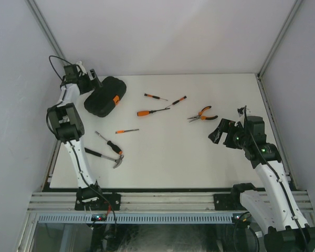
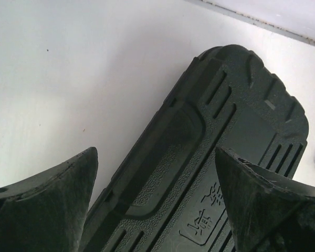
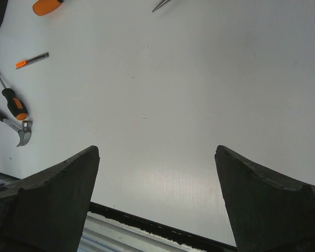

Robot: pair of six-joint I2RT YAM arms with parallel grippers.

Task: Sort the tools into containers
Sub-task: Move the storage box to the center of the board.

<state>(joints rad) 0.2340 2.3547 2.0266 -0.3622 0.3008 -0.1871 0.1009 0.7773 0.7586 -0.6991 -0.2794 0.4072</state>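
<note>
- Hovering my left jaws over the closed tool case (image 1: 105, 96) at ten o'clock on the tabletop (image 1: 173, 157) — spread wide, gripping nothing.
- My right jaws hang at three o'clock above the tabletop, also wide apart and empty.
- Pliers (image 1: 202, 114) lie at two o'clock, the hammer (image 1: 106, 156) at eight.
- Thin screwdrivers (image 1: 144, 113) lie scattered between them — all outside the case.

Tool case (image 1: 105, 96): wearing ribbed black shell, orange latch (image 1: 115, 100). Pliers (image 1: 202, 114): carrying orange-black handles. Worktop (image 1: 189, 157): showing plain white.
</note>
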